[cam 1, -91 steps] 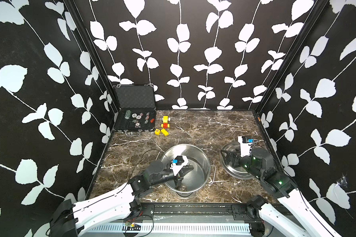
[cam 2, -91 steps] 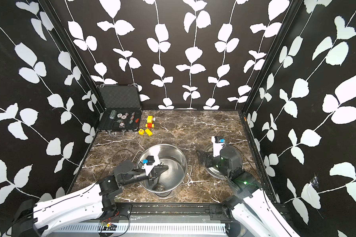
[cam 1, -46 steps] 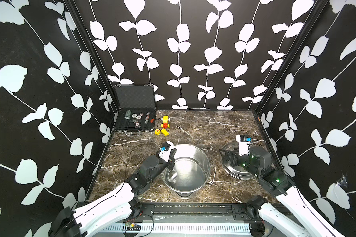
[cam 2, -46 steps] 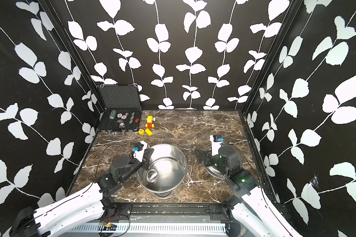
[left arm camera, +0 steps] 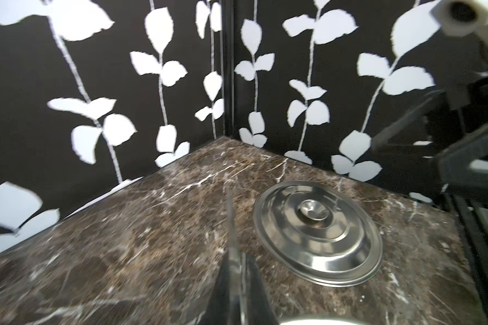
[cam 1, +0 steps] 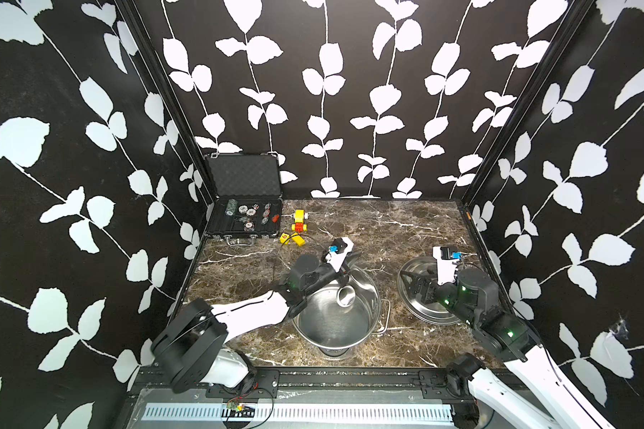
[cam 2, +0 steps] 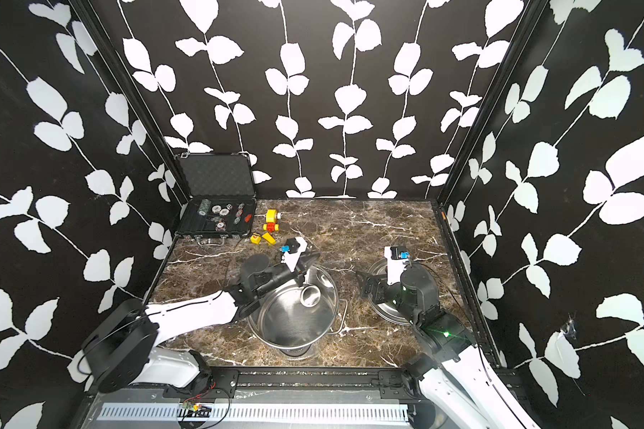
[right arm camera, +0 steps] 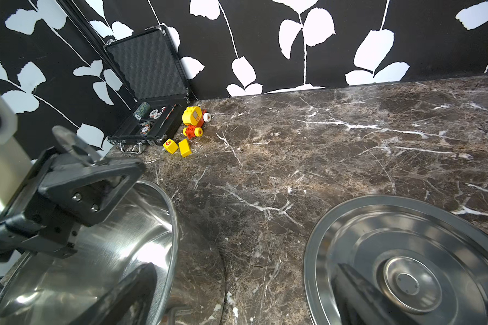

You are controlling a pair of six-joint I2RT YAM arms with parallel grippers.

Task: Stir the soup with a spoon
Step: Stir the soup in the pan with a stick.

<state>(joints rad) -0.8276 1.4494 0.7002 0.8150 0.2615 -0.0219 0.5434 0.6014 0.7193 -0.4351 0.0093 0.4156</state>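
Observation:
The steel pot [cam 1: 377,301] [cam 2: 334,297] stands near the table's front middle. Its inside is bare and shiny, and no soup shows in it. My left gripper [cam 1: 351,259] [cam 2: 308,260] [left arm camera: 235,260] hangs over the pot's far rim, shut on the spoon's thin handle [left arm camera: 231,225]. The spoon's small round bowl [cam 1: 346,296] [cam 2: 310,296] hangs inside the pot near the far wall. My right gripper [cam 1: 411,288] [cam 2: 367,286] [right arm camera: 243,295] stands open and holds nothing, between the pot and the flat lid [cam 1: 428,308] [right arm camera: 406,253].
An open black case [cam 1: 244,223] with poker chips sits at the back left. Beside it lie yellow and red toy blocks [cam 1: 298,224] [right arm camera: 192,121]. Patterned walls close in three sides. The lid [left arm camera: 319,233] lies right of the pot.
My left gripper swung the spoon round the pot, from over its middle to the left rim and on to the far rim. The right arm barely moved.

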